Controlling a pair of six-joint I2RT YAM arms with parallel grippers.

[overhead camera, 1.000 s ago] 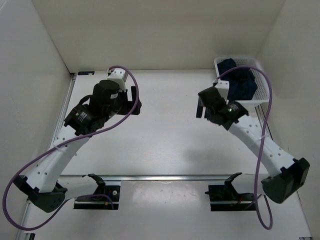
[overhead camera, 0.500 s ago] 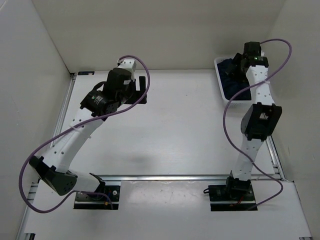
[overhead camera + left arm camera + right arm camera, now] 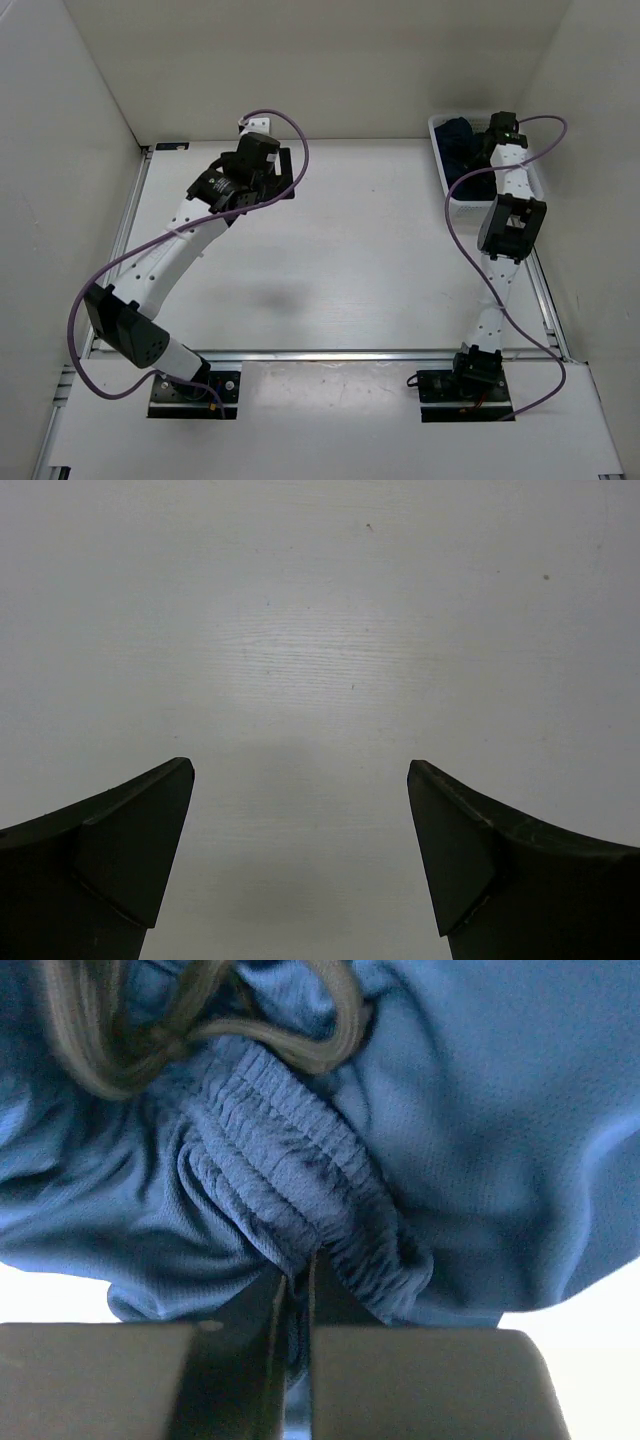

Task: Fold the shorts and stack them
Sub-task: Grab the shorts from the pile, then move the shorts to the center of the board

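Observation:
The dark navy shorts (image 3: pixel 460 138) lie bunched in a white basket (image 3: pixel 440 166) at the back right of the table. My right gripper (image 3: pixel 484 152) reaches down into that basket. In the right wrist view it (image 3: pixel 298 1278) is shut on a fold of the shorts' gathered elastic waistband (image 3: pixel 290 1185), and the looped drawstring (image 3: pixel 200 1022) lies just above. My left gripper (image 3: pixel 283 172) hangs open over the bare table at the back left. In the left wrist view it (image 3: pixel 300 772) has nothing between its fingers (image 3: pixel 130 850).
White walls close in the table on the left, back and right. The basket stands against the right wall in the back corner. The right arm stands upright along the right side, its purple cable (image 3: pixel 455 230) looping out over the table.
My right arm has swung from mid-table up into the basket, and its jaws have shut on the shorts. The left arm has stretched farther toward the back, still open.

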